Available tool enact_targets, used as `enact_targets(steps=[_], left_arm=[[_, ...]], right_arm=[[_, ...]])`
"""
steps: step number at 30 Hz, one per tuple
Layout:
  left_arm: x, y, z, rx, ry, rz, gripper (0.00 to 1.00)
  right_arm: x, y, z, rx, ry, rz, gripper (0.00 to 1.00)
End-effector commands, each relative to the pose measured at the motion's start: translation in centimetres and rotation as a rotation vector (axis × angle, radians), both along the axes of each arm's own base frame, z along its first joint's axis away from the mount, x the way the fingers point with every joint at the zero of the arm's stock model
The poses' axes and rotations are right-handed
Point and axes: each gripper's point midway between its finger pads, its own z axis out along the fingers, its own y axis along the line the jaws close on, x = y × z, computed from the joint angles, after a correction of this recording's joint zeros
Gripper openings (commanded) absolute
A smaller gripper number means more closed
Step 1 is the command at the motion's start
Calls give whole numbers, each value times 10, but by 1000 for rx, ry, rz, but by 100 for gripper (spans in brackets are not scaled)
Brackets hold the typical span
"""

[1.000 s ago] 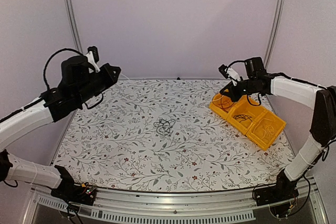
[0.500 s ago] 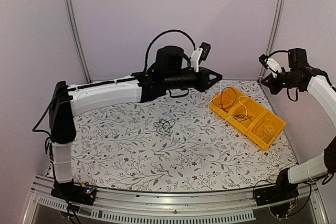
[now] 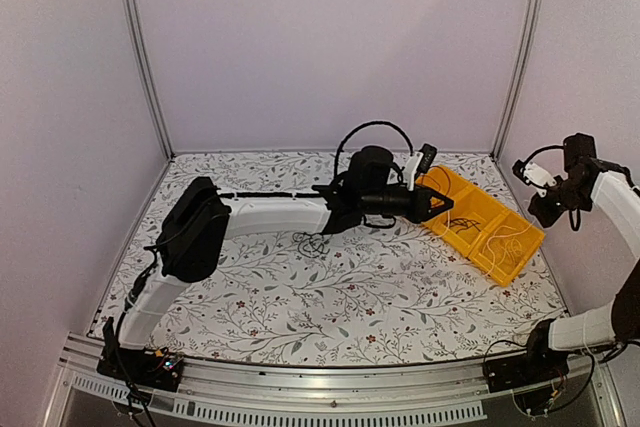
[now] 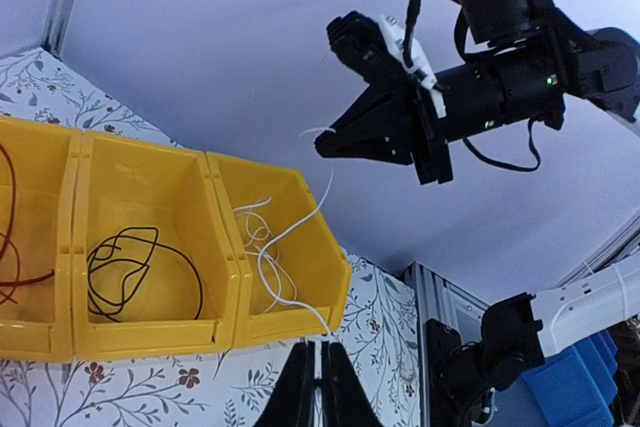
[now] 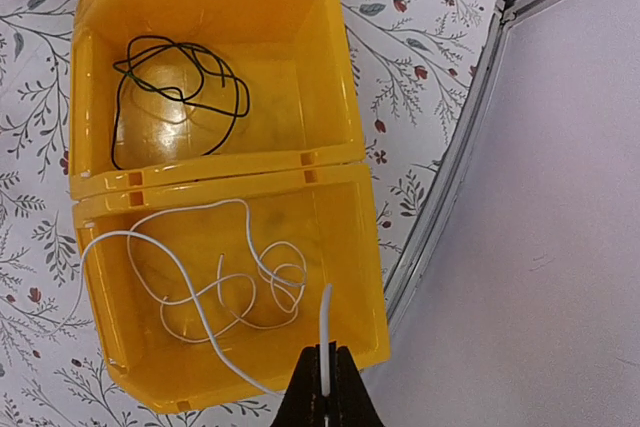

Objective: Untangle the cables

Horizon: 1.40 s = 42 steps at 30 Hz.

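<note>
A small clump of dark tangled cables (image 3: pixel 312 243) lies mid-table, partly behind my left arm. A yellow three-compartment bin (image 3: pixel 520 252) holds a red cable (image 4: pixel 8 237), a black cable (image 4: pixel 130 257) and a white cable (image 4: pixel 265 267), one per compartment. My left gripper (image 3: pixel 450 204) reaches across to the bin. Its jaws (image 4: pixel 320 347) are shut at the bin's front edge, where the white cable runs into their tips. My right gripper (image 3: pixel 540 212) hangs right of the bin, shut on the white cable's other end (image 5: pixel 325 327). It also shows in the left wrist view (image 4: pixel 322 147).
The bin (image 5: pixel 200 172) sits at the back right, close to the table's metal edge rail (image 5: pixel 450 187). The enclosure walls stand close behind and to the right. My left arm (image 3: pixel 270 215) stretches low across the middle of the floral table.
My left arm swung from the far left across the table and down to the bin. My right gripper left the bin and pulled back to the right, with the white cable.
</note>
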Motion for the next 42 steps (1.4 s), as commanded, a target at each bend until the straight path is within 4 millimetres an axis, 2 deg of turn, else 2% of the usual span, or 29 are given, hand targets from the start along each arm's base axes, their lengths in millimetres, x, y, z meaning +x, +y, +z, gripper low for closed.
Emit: enact_targets(steps=[1, 3, 5, 7, 11, 12, 15, 20, 23, 28, 34, 38, 40, 42], left_arm=[[-8, -18, 27, -132, 13, -22, 0], [-13, -26, 23, -138, 21, -19, 0], [-17, -31, 23, -147, 28, -14, 0], [-18, -32, 23, -147, 28, -9, 0], [-17, -28, 18, -126, 33, 14, 0], [-15, -26, 17, -123, 35, 29, 0], [-13, -21, 13, -128, 60, 58, 0], [-12, -18, 9, -129, 94, 71, 0], [-9, -16, 9, -130, 99, 81, 0], [-6, -10, 19, -183, 128, 85, 0], [-5, -4, 33, -237, 139, 67, 0], [-7, -3, 40, -260, 132, 56, 0], [-7, -1, 42, -270, 130, 57, 0], [-8, -1, 42, -271, 132, 54, 0]], right_arm=[[2, -2, -48, 42, 126, -32, 13], [2, 2, -64, 89, 195, -40, 35], [1, 9, -67, 157, 270, -53, 46], [5, 16, -53, 206, 268, -55, 53], [9, 37, -5, 300, 152, 19, 62], [6, 46, 7, 331, 122, 49, 63], [-14, 80, 21, 463, 121, 159, 65], [-54, 144, 29, 617, 198, 382, 67], [-61, 163, 25, 631, 230, 423, 70], [-49, 176, 18, 646, 227, 414, 73], [-42, 194, -2, 660, 291, 406, 74], [-39, 194, -10, 658, 310, 384, 73], [-37, 195, -15, 659, 325, 374, 72], [-36, 195, -19, 666, 333, 368, 63]])
